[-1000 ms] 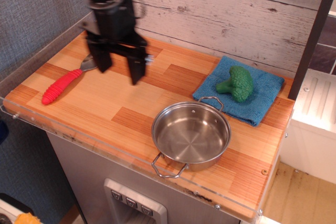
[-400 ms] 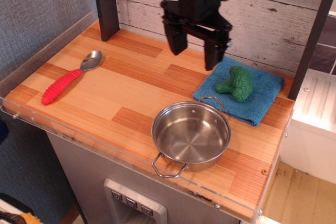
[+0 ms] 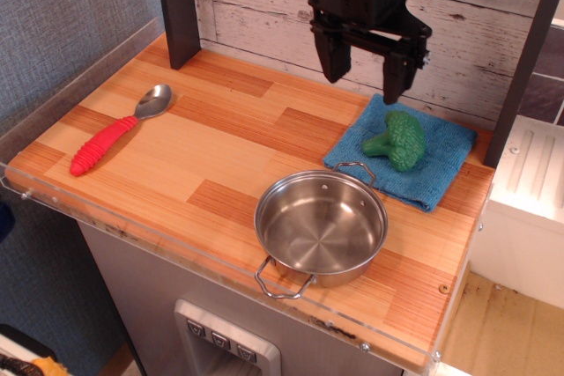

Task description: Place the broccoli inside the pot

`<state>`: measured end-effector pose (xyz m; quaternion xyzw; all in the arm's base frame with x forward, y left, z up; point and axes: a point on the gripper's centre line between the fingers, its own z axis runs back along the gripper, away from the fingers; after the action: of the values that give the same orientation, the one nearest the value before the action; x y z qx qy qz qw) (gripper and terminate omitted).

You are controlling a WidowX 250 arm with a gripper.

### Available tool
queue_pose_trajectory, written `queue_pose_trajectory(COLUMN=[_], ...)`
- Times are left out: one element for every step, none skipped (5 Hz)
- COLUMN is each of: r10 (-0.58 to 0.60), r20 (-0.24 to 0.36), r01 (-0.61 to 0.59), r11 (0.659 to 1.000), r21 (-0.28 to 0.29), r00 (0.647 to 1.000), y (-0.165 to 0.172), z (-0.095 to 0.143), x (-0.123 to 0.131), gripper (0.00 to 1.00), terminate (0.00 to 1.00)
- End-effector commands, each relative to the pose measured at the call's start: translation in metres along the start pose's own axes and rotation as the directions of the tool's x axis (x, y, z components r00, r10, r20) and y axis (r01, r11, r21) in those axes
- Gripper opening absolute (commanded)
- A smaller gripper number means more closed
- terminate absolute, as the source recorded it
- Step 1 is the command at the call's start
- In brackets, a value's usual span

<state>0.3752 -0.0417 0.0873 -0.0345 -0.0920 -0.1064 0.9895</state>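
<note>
The green toy broccoli (image 3: 398, 139) lies on its side on a blue cloth (image 3: 432, 165) at the right of the wooden counter. The shiny steel pot (image 3: 321, 226) stands empty near the front edge, just in front of the cloth, with its wire handles at front-left and back-right. My black gripper (image 3: 364, 76) hangs open and empty above the counter's back, just left of and behind the broccoli, fingers pointing down. It touches nothing.
A spoon with a red handle (image 3: 116, 133) lies at the left of the counter. A dark post (image 3: 176, 6) stands at the back left, another post (image 3: 525, 59) at the right. A plank wall backs the counter (image 3: 220, 156).
My gripper has swept from the left of the counter, above the spoon, to the right along the back, and now hangs near the broccoli. Nothing else moved.
</note>
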Motion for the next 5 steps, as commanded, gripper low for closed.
queue_pose_trajectory(r10=[-0.024,-0.036,-0.018,-0.01,-0.012], r20=[0.008,-0.008,-0.025,-0.046,-0.045], r01=[0.024,0.036,0.018,0.011,0.012], r11=[1.0,0.999,1.0,1.0,1.0], r21=[-0.013,-0.008,0.008,0.021,0.012], r00=[1.0,0.999,1.0,0.999,0.999], y=[-0.024,-0.032,-0.029,-0.026,-0.026], z=[-0.01,-0.019,-0.032,-0.043,-0.049], x=[0.008,0.004,0.002,0.001,-0.001], gripper=[1.0,1.0,1.0,1.0,0.0], terminate=[0.0,0.0,0.0,0.0,0.0])
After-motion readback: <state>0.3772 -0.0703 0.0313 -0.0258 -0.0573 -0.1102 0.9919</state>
